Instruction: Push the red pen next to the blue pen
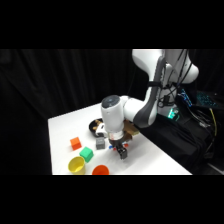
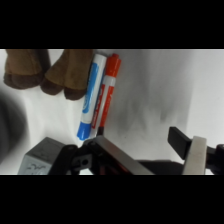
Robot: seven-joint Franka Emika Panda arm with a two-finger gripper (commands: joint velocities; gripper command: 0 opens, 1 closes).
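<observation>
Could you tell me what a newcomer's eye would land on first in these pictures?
In the wrist view, the blue pen and the red pen lie side by side, apparently touching, just beyond the gripper. In the side view, the white arm reaches down mid-table, with bright blocks and cups nearby.

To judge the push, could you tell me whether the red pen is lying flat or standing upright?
Lying flat. In the wrist view the red pen lies lengthwise on the white table, directly alongside the blue pen.
</observation>
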